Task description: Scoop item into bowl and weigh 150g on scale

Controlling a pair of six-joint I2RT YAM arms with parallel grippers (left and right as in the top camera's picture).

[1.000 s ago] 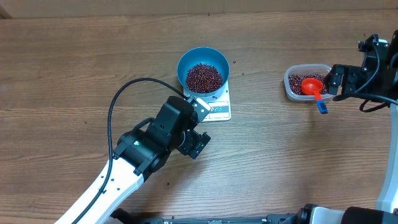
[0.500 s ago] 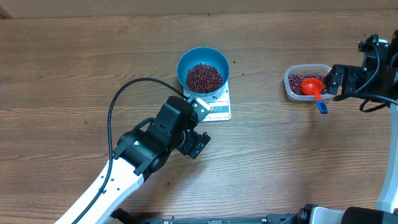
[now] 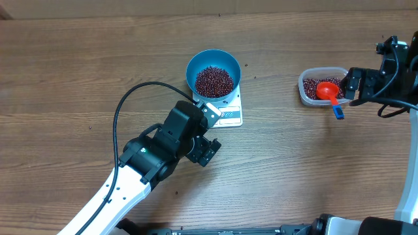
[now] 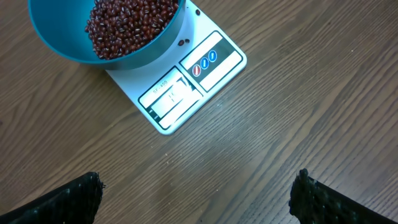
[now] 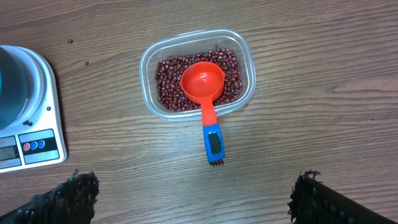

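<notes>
Left claw and right claw both hang spread and empty, while the blue bowl, heaped with beans, sits on the scale and the red scoop rests in the clear tub, so scooping looks finished, though the display is unreadable.

Bright, even light falls from above on the desk. The wood grain is sharp in every view, with no glare. Shadows are soft and short, plainest under the bowl on the scale, whose display digits look faint. The left tool and right tool appear dark and sharp.
</notes>
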